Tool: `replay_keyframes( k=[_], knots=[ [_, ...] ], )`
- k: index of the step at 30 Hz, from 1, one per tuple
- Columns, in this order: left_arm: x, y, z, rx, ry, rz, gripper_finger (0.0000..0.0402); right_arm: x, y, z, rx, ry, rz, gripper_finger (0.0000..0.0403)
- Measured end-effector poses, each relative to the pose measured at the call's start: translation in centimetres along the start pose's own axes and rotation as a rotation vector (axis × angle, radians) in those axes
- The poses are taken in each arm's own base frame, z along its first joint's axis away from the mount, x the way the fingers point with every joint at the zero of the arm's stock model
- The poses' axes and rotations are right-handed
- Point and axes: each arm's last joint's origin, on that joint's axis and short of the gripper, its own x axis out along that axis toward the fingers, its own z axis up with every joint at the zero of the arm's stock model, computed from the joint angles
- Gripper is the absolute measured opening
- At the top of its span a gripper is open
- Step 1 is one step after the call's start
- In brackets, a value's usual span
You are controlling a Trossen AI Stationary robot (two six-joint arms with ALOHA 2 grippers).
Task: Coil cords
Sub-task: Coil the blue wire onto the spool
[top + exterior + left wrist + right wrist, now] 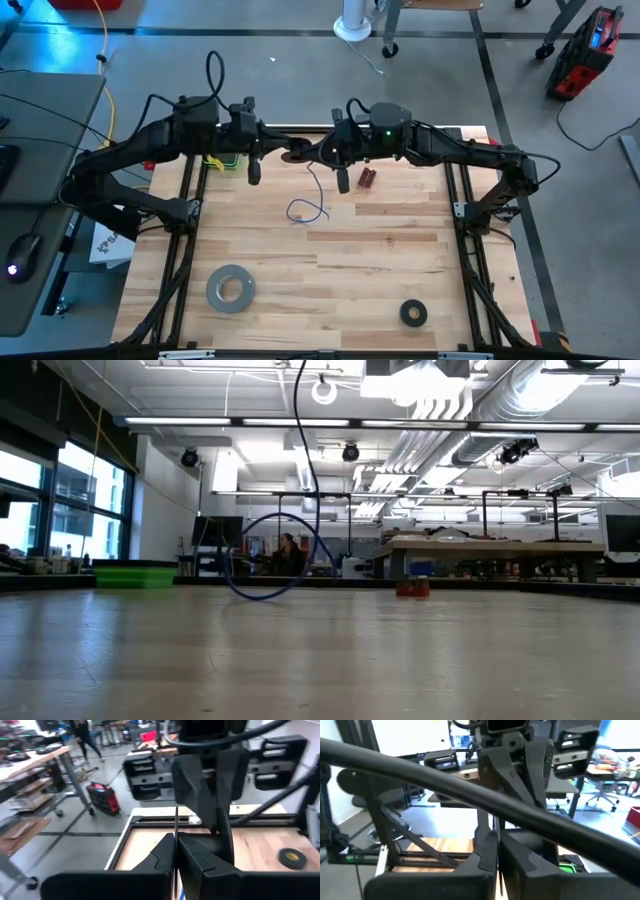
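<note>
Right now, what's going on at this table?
Both arms are raised over the far side of the wooden table, grippers facing each other. The left gripper and right gripper are both shut. A thin blue cord hangs between them, its lower end hanging in a loop. Whether either gripper pinches it is unclear. The grey tape roll lies untouched.

Left arm: reaches in from nine o'clock toward the table's twelve o'clock edge, held high. Left gripper [297, 151]: fingers [165, 852] pressed together, pointing toward three o'clock.

Right arm: reaches in from three o'clock, mirrored, equally high. Right gripper [318, 150]: fingers [487, 852] closed, pointing toward nine o'clock, tip to tip with the left.
</note>
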Motion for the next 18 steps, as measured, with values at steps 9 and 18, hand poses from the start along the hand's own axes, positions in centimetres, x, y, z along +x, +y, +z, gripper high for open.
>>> replay_keyframes(
  k=[9, 18],
  knots=[
    [-4.5, 0.6, 0.0, -0.079, 0.027, 0.145, 0.0093, -0.7, -1.3, 0.1, 0.004, 0.006, -0.032, 0.0002],
    [-6.2, 0.3, 0.5, -0.157, -0.04, 0.059, 0.018, 0.4, -2.1, 0.7, 0.055, -0.132, -0.019, 0.0001]
  ],
)
